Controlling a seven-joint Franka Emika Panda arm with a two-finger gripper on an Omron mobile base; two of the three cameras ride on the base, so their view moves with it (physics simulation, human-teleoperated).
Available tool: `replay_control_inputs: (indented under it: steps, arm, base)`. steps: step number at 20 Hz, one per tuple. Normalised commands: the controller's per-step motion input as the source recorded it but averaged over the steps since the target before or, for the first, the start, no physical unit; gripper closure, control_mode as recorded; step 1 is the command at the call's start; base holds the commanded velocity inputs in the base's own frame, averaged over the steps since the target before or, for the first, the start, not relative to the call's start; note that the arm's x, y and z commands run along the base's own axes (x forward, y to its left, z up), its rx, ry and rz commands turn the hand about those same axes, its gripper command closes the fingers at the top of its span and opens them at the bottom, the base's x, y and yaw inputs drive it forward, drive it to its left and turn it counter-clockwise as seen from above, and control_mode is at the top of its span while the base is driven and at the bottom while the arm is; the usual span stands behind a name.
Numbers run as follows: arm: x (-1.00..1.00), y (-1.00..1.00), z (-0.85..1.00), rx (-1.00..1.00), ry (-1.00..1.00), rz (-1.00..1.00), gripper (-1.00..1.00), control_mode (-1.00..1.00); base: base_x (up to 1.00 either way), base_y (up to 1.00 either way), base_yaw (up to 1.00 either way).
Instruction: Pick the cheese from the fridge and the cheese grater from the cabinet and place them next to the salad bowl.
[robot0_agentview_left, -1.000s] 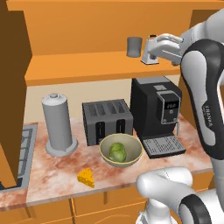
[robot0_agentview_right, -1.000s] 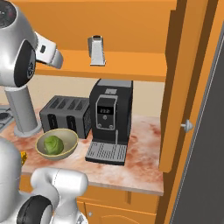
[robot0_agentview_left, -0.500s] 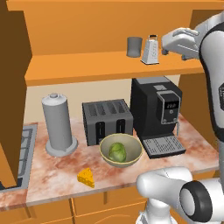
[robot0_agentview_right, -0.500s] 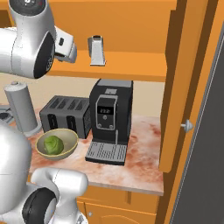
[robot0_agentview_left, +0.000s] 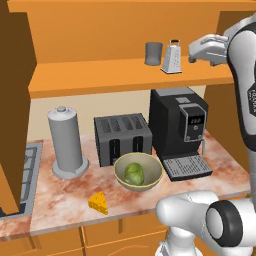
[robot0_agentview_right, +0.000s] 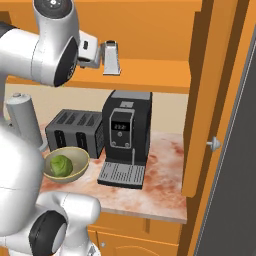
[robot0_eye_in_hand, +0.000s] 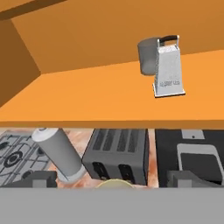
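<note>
Two shelf items are sitting on the cabinet (robot0_agentview_left: 125, 75) shelf: the cheese grater (robot0_agentview_left: 172, 57), upright, with a grey cup (robot0_agentview_left: 153, 53) just at its 9 o'clock. The gripper (robot0_agentview_left: 200, 49) is hovering at the grater's 3 o'clock, spread wide and holding nothing. No writing is reading clearly; the cheese (robot0_agentview_left: 99, 203) is lying at the salad bowl's (robot0_agentview_left: 137, 171) 8 o'clock.

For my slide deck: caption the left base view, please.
Open gripper level with the grater on the cabinet shelf.
</note>
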Motion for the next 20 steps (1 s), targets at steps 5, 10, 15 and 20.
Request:
replay_control_inputs:
  steps: [5,10,15,20]
  arm:
    - [0.61,-0.04,0.00,0.00,0.01,0.00,-1.00,-1.00]
    - [0.53,-0.18,0.00,0.00,-0.01,-0.10,-1.00,-1.00]
    - [0.35,-0.25,-0.05,-0.07,-0.13,-0.13,-1.00,-1.00]
    - [0.55,-0.19,-0.01,-0.02,-0.08,-0.02,-1.00,-1.00]
  base:
    - [0.00,0.00,0.00]
    - [0.00,0.00,0.00]
    - [0.00,0.00,0.00]
    - [0.00,0.00,0.00]
